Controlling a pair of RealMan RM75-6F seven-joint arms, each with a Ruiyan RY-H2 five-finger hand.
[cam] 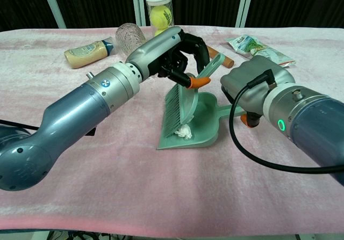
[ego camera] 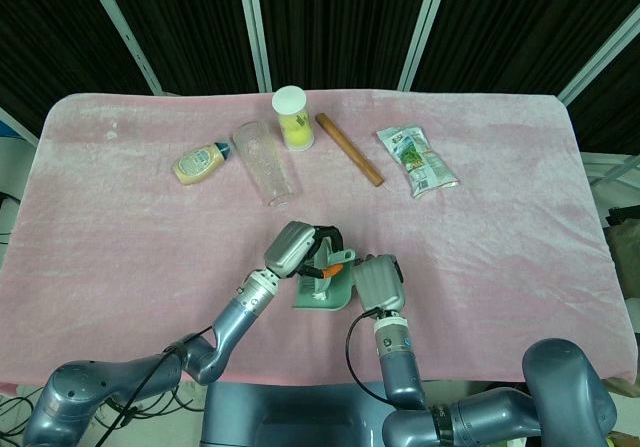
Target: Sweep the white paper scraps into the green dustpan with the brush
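Scraps [cam: 184, 132] of crumpled white paper lie inside the dustpan [cam: 201, 123], just below the left hand [cam: 174, 55], whose fingers grip the brush [cam: 180, 104] by its green handle. Its long axis runs steeply down from those fingers, stiff green bristles touching the scraps. The right hand [cam: 252, 84] is at the smooth plastic pan's handle; its grip is hidden. Soft pink cloth covers the counter [cam: 107, 165].
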